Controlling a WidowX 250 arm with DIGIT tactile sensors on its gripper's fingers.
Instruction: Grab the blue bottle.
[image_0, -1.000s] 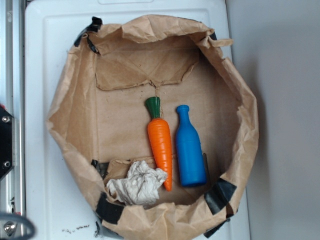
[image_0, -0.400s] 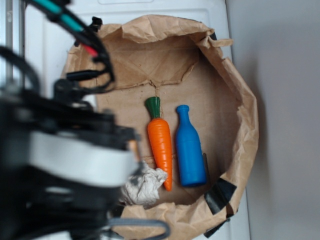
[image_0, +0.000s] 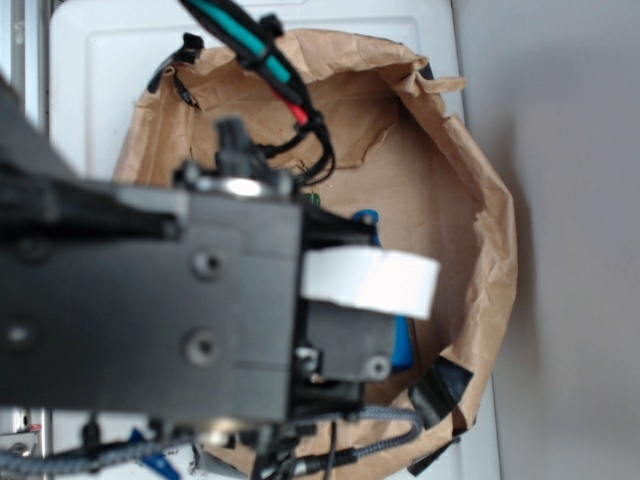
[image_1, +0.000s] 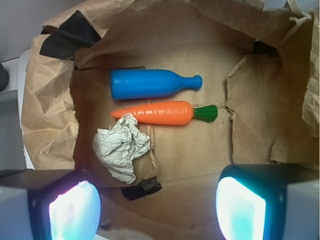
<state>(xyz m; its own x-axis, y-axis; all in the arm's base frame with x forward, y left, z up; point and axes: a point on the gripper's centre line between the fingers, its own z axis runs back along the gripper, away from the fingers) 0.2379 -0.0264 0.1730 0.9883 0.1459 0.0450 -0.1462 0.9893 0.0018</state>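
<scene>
In the wrist view the blue bottle (image_1: 150, 83) lies on its side on the brown paper floor, neck pointing right. The orange carrot (image_1: 160, 113) with a green top lies just below it, parallel. My gripper (image_1: 157, 207) is open and empty, its two fingers wide apart at the bottom of the view, well above and short of both toys. In the exterior view the arm covers most of the scene; only slivers of the blue bottle (image_0: 402, 343) show beside it, and the gripper itself is hidden under the arm.
A crumpled white paper ball (image_1: 121, 146) lies beside the carrot's tip. The toys lie inside a brown paper bag with raised crumpled walls (image_1: 45, 115) (image_0: 480, 220), patched with black tape (image_1: 67, 37). The bag stands on a white tray (image_0: 100, 60).
The arm has swung in from the left and now hangs over the bag, hiding the carrot and most of the bottle in the exterior view. The toys have not moved.
</scene>
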